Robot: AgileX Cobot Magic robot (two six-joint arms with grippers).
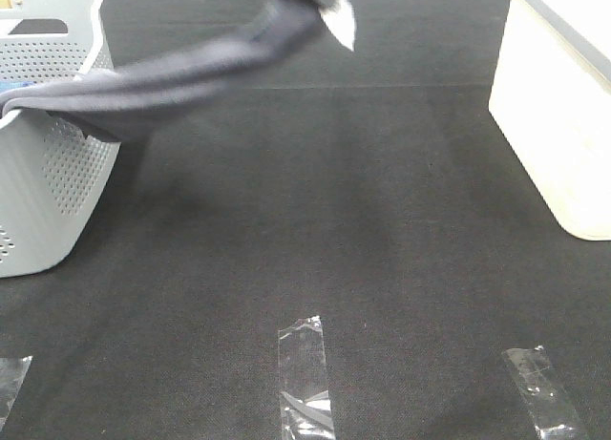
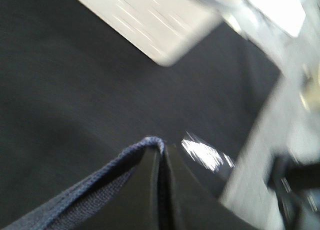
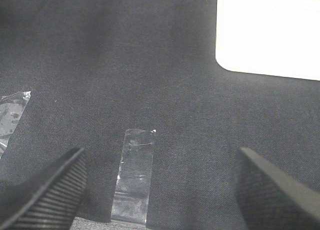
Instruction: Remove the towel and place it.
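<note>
The slate-coloured towel [image 1: 181,82] stretches in the air from inside the grey perforated basket [image 1: 52,187] at the left up to the top middle of the exterior view, blurred by motion. A white tag [image 1: 341,20] hangs from its raised end. In the left wrist view my left gripper [image 2: 160,157] is shut on the towel's stitched hem [image 2: 100,177], which pokes out between the dark fingers [image 2: 182,195]. My right gripper [image 3: 160,190] hangs open over the black mat with nothing between its ridged fingers [image 3: 47,190].
A white box [image 1: 558,125] stands at the right edge of the black mat [image 1: 334,220]. Clear tape strips [image 1: 304,378] lie near the front edge, one of them [image 3: 135,175] below my right gripper. A sliver of bright blue cloth [image 1: 8,83] shows inside the basket.
</note>
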